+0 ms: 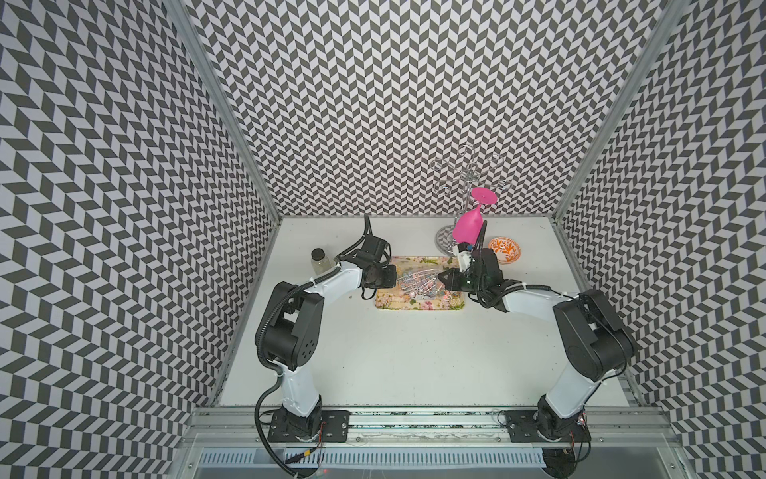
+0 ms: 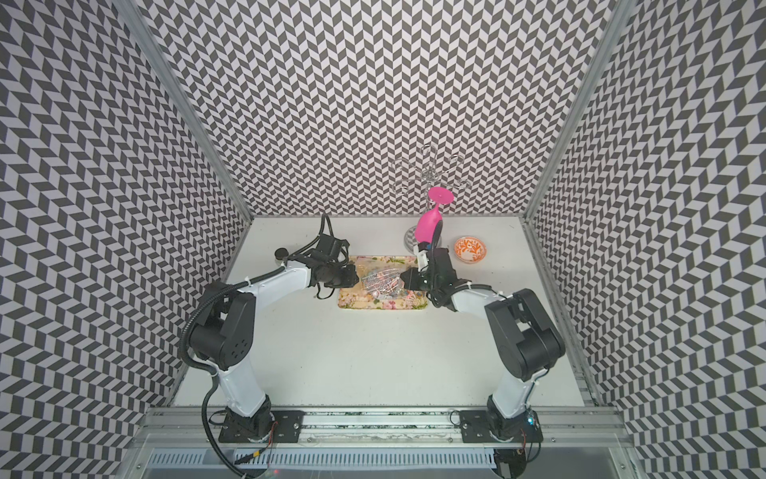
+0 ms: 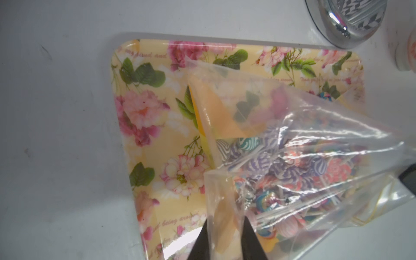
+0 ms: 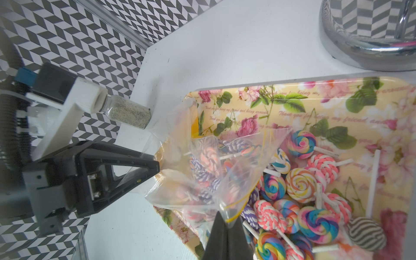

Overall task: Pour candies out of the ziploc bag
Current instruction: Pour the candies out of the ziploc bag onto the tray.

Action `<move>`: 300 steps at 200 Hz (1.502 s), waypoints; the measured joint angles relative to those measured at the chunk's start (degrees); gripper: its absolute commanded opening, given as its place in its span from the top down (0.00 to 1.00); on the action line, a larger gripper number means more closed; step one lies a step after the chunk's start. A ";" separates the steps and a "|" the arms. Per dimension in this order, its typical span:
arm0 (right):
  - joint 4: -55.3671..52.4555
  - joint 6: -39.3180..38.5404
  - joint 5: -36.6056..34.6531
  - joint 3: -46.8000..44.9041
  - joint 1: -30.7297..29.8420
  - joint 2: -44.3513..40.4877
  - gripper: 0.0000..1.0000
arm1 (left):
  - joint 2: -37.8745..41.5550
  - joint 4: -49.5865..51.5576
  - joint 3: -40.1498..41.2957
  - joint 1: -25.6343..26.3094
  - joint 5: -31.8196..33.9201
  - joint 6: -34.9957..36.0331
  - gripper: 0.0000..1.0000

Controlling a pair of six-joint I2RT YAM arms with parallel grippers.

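1 ziploc bag (image 3: 315, 126), 1 floral tray (image 3: 139, 108)

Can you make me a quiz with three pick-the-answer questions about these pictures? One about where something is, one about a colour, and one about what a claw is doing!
1. Where do the loose candies lie?
A) in a blue bucket
B) on the floral tray
C) on a chair

2. What colour is the glass hanging upside down on the metal rack?
A) pink
B) green
C) black

3. What is the right claw doing?
A) standing wide open
B) squeezing a spoon
C) shut on the ziploc bag

Answers:
1 B: the right wrist view shows lollipops spread over the tray's flowers.
2 A: both top views show it bright pink.
3 C: its tips pinch the bag's yellow-striped edge.
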State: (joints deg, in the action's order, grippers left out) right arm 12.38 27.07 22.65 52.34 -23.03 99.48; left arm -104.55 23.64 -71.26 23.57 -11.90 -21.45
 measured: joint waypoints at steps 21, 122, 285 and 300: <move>-0.04 -0.04 0.09 0.00 -0.04 0.00 1.00 | 0.02 -0.42 0.00 0.02 0.04 0.07 1.00; 1.40 -0.02 0.11 -0.61 -0.59 1.49 1.00 | 4.96 0.90 -7.28 0.46 0.83 0.72 1.00; 8.41 -2.43 1.27 -0.13 -1.31 2.21 1.00 | 10.80 0.44 -9.81 4.61 2.62 4.00 1.00; 9.22 -2.64 1.57 -0.13 -1.36 2.21 1.00 | 11.28 0.39 -10.08 4.94 3.10 4.11 1.00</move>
State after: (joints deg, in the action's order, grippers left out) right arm 21.61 24.43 24.23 52.21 -24.38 101.69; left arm -93.27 24.03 -81.34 28.51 -8.80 -17.34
